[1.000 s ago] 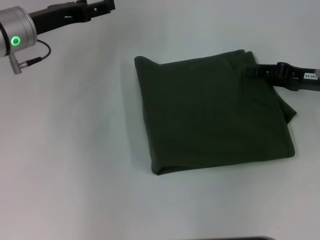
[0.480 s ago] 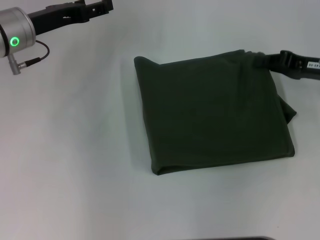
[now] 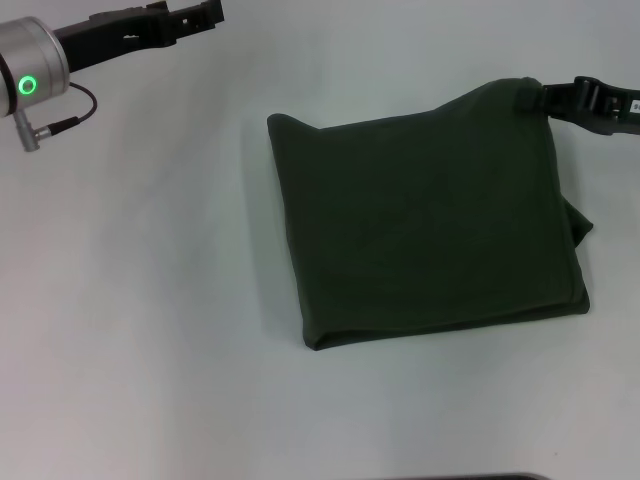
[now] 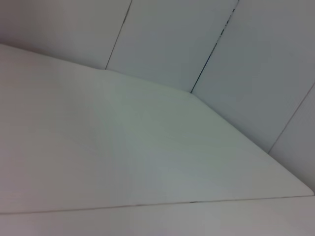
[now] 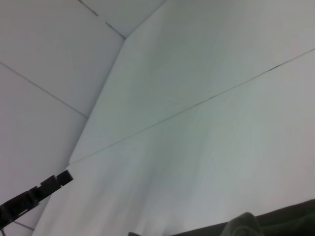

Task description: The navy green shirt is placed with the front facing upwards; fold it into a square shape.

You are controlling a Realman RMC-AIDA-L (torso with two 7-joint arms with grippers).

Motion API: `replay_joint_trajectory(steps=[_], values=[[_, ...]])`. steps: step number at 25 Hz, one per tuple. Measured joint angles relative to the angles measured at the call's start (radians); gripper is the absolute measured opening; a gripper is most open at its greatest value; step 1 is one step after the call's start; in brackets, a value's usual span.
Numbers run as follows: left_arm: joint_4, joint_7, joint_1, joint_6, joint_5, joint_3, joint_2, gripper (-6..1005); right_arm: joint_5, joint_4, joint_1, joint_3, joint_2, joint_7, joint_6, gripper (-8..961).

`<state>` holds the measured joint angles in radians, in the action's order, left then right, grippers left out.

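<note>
White table (image 3: 150,300) | right gripper (image 3: 530,97) pinching folded navy green shirt (image 3: 430,225) far-right corner, lifted | left gripper (image 3: 205,12) parked, grip unclear

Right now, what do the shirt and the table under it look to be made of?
The navy green shirt: soft matte knit, likely cotton, going by its limp folds and its corner peaking at the right gripper. The table: smooth, hard pale surface, possibly laminate, with a fine seam; its real material is uncertain.
</note>
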<state>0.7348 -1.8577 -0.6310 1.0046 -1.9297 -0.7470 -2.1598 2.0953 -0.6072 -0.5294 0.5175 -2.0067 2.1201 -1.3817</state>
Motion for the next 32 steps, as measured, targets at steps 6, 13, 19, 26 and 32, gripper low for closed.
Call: replay_joint_trajectory(steps=[6, 13, 19, 26, 32], values=[[0.0, -0.003, 0.001, 0.001, 0.0, 0.002, 0.0, 890, 0.001, -0.002, 0.016, -0.002, 0.011, 0.009, 0.007, 59], [0.0, -0.003, 0.001, 0.002, 0.001, 0.002, 0.0, 890, 0.006, 0.044, 0.031, 0.0, 0.011, 0.017, 0.07, 109], [0.0, -0.001, 0.001, 0.001, 0.002, 0.002, 0.0, 889, 0.003, 0.084, 0.039, -0.001, 0.002, 0.01, 0.124, 152], [0.0, -0.001, 0.0, 0.002, 0.002, 0.002, 0.0, 889, -0.001, 0.068, 0.058, -0.066, -0.013, -0.023, 0.145, 296], [0.0, 0.0, 0.001, 0.002, 0.002, 0.002, 0.0, 889, -0.051, 0.021, 0.08, -0.152, -0.004, -0.097, 0.01, 518]])
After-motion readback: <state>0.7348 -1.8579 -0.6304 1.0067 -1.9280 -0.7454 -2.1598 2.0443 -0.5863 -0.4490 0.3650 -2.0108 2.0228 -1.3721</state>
